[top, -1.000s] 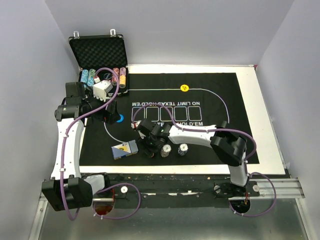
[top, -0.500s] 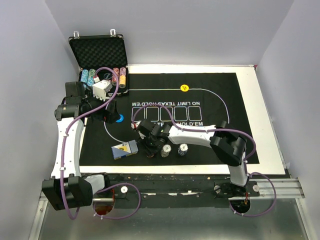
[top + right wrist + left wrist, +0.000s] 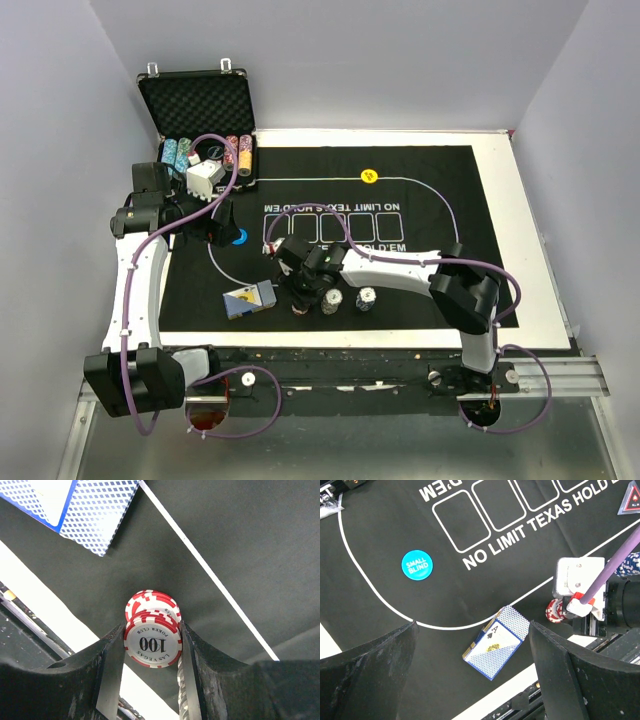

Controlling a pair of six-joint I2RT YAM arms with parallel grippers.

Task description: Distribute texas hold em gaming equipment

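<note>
The red triangular marker (image 3: 630,502) runs off the left wrist view's edge.

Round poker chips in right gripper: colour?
Those round poker chips are red and white, marked 100. Best: right wrist view.

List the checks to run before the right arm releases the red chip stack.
1. Grip of the right gripper on the red chip stack: it clamps the stack from both sides. Ok.
2. Stack squared up: the top "100" chip sits offset from the chips beneath it. Not ok.
3. Stack base resting on the black mat: the contact is hidden. Cannot tell.
4. Room next to the card deck: the deck lies apart from the stack. Ok.
5. Position of the left gripper: open, empty, above the mat, apart from the right arm. Ok.
</note>
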